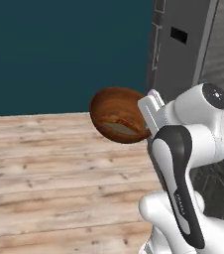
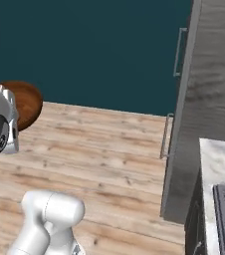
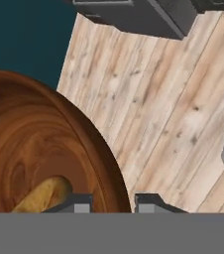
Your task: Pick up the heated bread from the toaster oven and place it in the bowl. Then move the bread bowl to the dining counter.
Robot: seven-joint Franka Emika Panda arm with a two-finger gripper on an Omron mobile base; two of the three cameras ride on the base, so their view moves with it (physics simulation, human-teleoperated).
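The reddish-brown wooden bowl (image 1: pixel 115 110) hangs tilted in the air above the plank floor, left of my white arm. My gripper (image 3: pixel 115 202) is shut on the bowl's rim (image 3: pixel 101 163), one fingertip inside and one outside. The golden-brown bread (image 3: pixel 40 196) lies inside the bowl near the inner fingertip, and it also shows in the bowl's hollow as the bread (image 1: pixel 116 120). From the right base view, the bowl (image 2: pixel 29 102) peeks out behind my hand at the left edge. The toaster oven and the dining counter are out of view.
Light wooden floor (image 1: pixel 49 168) spreads below, with a dark teal wall (image 2: pixel 94 50) behind it. A tall grey cabinet (image 2: pixel 204 99) with long handles stands to the right. A marble-topped counter corner (image 2: pixel 219 164) with a dark inset lies at the lower right.
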